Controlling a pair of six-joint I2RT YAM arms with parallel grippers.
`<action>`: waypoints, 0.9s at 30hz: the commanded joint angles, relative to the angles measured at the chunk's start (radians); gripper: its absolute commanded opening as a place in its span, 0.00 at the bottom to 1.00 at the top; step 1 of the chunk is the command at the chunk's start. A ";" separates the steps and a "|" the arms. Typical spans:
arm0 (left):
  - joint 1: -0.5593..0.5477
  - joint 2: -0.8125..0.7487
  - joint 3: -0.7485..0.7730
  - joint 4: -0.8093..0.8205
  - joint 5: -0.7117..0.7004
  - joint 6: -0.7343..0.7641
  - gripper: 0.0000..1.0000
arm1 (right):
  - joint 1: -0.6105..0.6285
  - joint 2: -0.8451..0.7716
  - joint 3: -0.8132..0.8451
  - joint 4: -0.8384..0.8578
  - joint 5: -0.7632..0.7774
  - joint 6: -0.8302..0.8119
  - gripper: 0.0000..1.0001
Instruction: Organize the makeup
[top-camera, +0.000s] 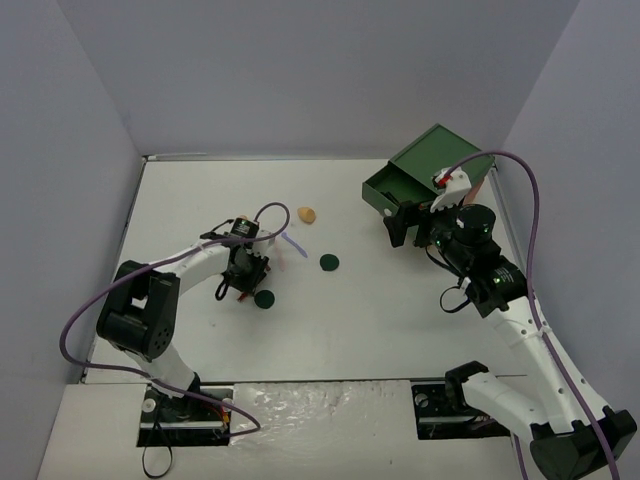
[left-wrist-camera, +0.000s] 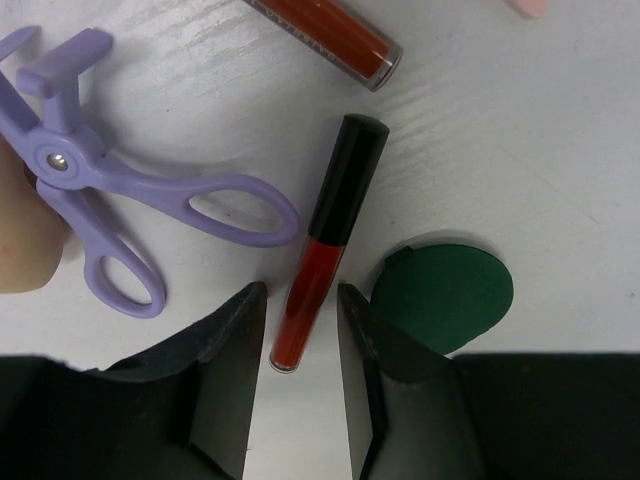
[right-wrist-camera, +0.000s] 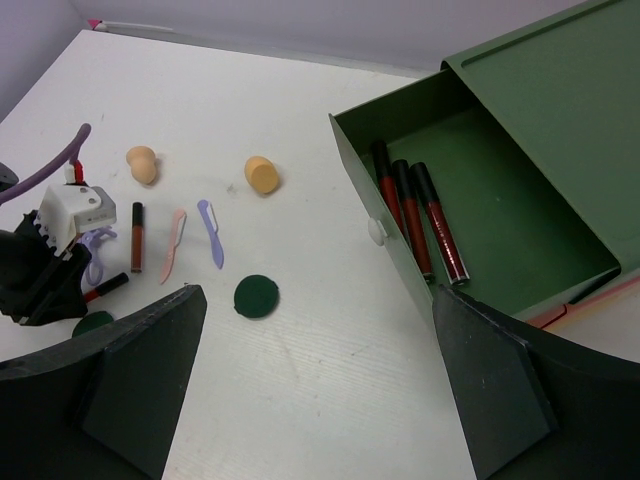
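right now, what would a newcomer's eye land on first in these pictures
The left gripper, at the scene's left, straddling a red lip gloss tube with a lilac scissor-like tool beside it. Then the open green drawer at the far right, with three similar red tubes lying in it.
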 joint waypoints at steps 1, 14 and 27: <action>0.005 0.029 0.060 -0.022 0.007 0.015 0.23 | 0.003 -0.011 0.004 0.083 -0.010 0.009 0.94; 0.002 -0.191 0.058 -0.009 0.090 -0.027 0.00 | 0.002 0.000 0.012 0.083 -0.050 0.005 0.94; -0.042 -0.493 0.028 0.457 0.212 -0.579 0.00 | 0.118 0.129 0.099 0.127 -0.209 0.061 0.90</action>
